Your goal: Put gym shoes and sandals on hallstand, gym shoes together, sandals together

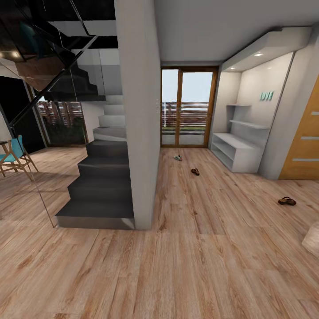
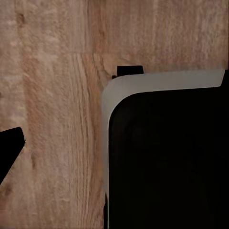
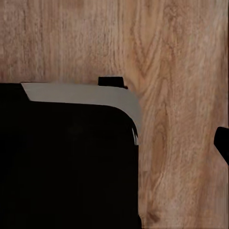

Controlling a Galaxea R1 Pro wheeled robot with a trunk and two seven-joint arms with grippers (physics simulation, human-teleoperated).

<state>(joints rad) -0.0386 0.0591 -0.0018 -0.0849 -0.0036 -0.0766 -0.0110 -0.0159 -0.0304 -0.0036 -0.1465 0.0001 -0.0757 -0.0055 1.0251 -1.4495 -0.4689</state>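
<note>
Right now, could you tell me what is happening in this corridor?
Nothing is being handled yet. The robot looks down the corridor floor from a distance. One gym shoe and two sandals lie apart on the planks. The grey hallstand stands against the right wall with its shelves bare. Both wrist views look down at the flooring.

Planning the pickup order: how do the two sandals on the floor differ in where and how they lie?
One sandal lies farther off, in the open middle of the corridor floor, short of the hallstand. The other sandal lies nearer the camera, by the orange door, and looks larger and more side-on. Both are brown, flat, on the floor.
</note>
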